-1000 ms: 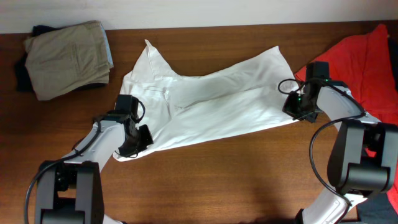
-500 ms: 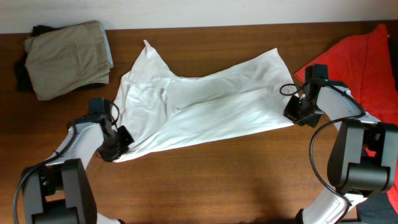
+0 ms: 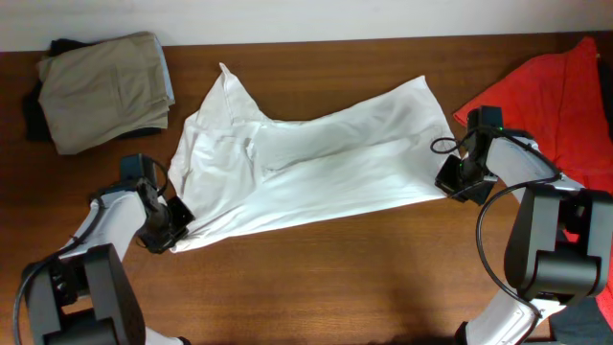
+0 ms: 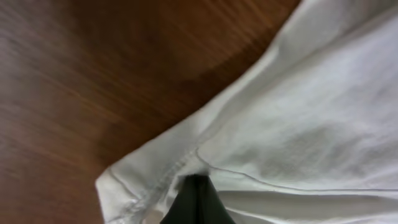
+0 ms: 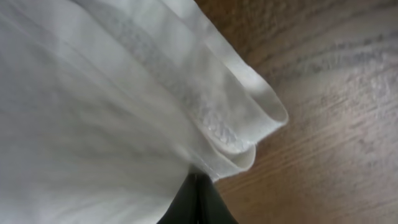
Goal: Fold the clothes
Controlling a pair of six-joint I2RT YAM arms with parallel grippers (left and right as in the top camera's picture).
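- Spread rumpled across the middle of the wooden surface [image 3: 335, 278]: white shirt [image 3: 316, 163], drawn out between the two arms.
- Gripped at its near-left corner by the left fingers [image 3: 170, 233], pressed together on the hemmed edge (dark tips closed over the seam in the left wrist view).
- Pinched at its right edge by the right fingers [image 3: 448, 180], closed on a doubled fold of hem, bare wood just beyond.
- At the far-left corner, close beside the shirt: folded khaki garment [image 3: 105, 86], lying on a dark garment [image 3: 34, 115].
- Heaped at the far right, near the shirt's right end: red garment [image 3: 565, 86].
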